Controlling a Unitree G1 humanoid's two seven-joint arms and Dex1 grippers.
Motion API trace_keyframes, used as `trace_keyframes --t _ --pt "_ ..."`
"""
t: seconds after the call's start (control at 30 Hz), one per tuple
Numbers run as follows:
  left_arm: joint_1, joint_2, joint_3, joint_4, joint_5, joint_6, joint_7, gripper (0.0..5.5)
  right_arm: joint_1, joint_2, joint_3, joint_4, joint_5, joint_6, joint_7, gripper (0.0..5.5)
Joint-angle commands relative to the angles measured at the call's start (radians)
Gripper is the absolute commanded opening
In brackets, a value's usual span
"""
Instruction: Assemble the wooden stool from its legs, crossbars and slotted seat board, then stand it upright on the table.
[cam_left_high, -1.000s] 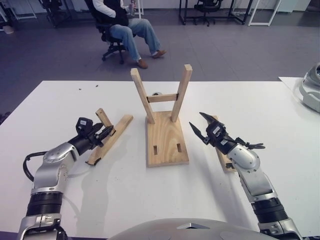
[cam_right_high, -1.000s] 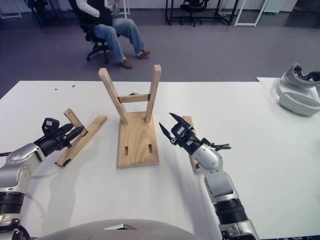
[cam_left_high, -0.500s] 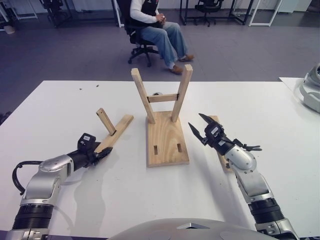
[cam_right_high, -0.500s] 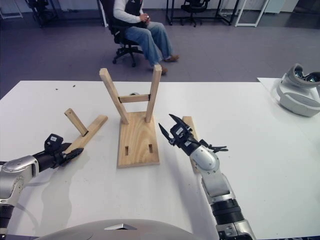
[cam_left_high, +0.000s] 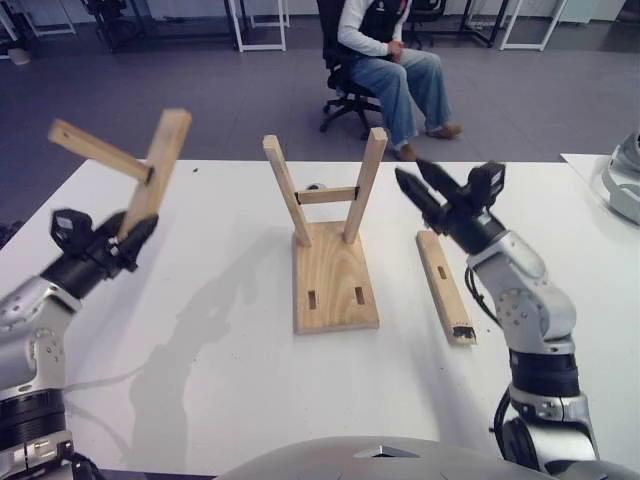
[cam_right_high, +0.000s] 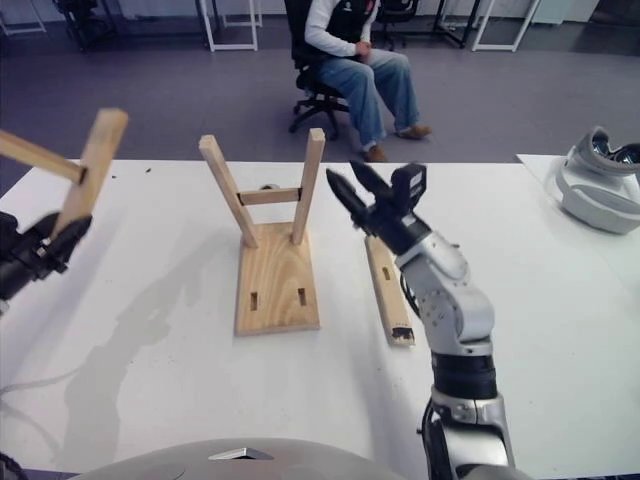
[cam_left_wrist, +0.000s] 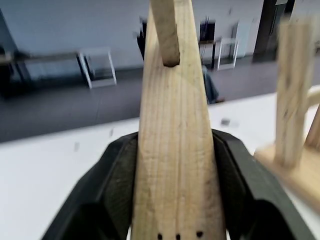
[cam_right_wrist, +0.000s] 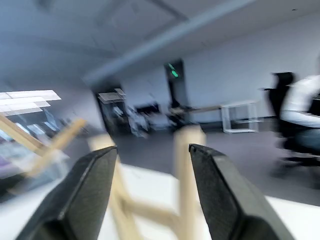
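The seat board (cam_left_high: 335, 280) lies flat on the white table (cam_left_high: 210, 340). Two upright legs (cam_left_high: 366, 182) rise from its far end, leaning slightly apart and joined by a crossbar (cam_left_high: 326, 196). The two slots (cam_left_high: 311, 299) at its near end are open.

Well to the left of the seat board, lifted off the table, the left gripper (cam_left_high: 130, 238) is clenched on the lower end of a third leg (cam_left_high: 156, 168). In the left wrist view its fingers (cam_left_wrist: 117, 180) press against both sides of the wood. This leg stands nearly upright in the air, its top tilted toward the seat board. A short crossbar (cam_left_high: 98, 150) plugged in near its middle juts away from the board.

To the right of the seat board, apart from it and roughly parallel to its long edge, a fourth leg (cam_left_high: 445, 287) lies flat on the table. The right gripper (cam_left_high: 408, 170) hangs in the air over that leg's far end, just right of the upright legs. Its fingers are spread and hold nothing (the tips point toward the upright legs). A white headset (cam_left_high: 625, 185) sits far to the right of the board, at the table's edge.
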Motion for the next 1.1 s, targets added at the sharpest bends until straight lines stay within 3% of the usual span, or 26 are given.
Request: trace_keyframes --t 0.03,0.23,0.4,0.67,0.73,0.8,0.83,0.97,1.1 --pt "-0.212 0.009 -0.145 -0.234 -0.052 0.046 0.010 2.04 -0.300 0.086 -0.036 0.028 0.247 0.140 -0.137 2.69" --pt "-0.368 -0.009 -0.371 -0.339 0.010 0.102 0.012 2.04 -0.435 0.215 -0.067 0.103 0.424 0.179 -0.297 2.69" --pt "-0.352 0.006 -0.405 -0.361 0.067 0.094 0.004 2.04 -0.418 0.244 -0.098 0.077 0.510 0.176 -0.411 2.69" --pt "-0.350 -0.011 -0.462 -0.406 0.152 0.079 0.010 2.04 -0.322 0.253 -0.087 0.028 0.536 0.177 -0.542 1.19" --pt "-0.339 -0.017 -0.477 -0.421 0.158 0.091 0.007 2.04 -0.284 0.242 -0.082 0.007 0.515 0.173 -0.558 1.09" --pt "-0.309 -0.021 -0.493 -0.448 0.151 0.110 0.008 2.04 -0.201 0.218 -0.081 -0.051 0.499 0.175 -0.568 1.08" --pt "-0.272 -0.020 -0.501 -0.472 0.143 0.126 0.009 2.42 -0.119 0.198 -0.088 -0.108 0.494 0.182 -0.574 1.08" --pt "-0.057 -0.031 -0.472 -0.542 0.135 0.165 0.054 3.03 0.268 0.105 -0.132 -0.296 0.478 0.215 -0.548 1.03" --pt "0.139 -0.094 -0.465 -0.491 0.208 0.131 0.146 3.82 0.487 0.064 -0.115 -0.265 0.324 0.167 -0.474 1.03"
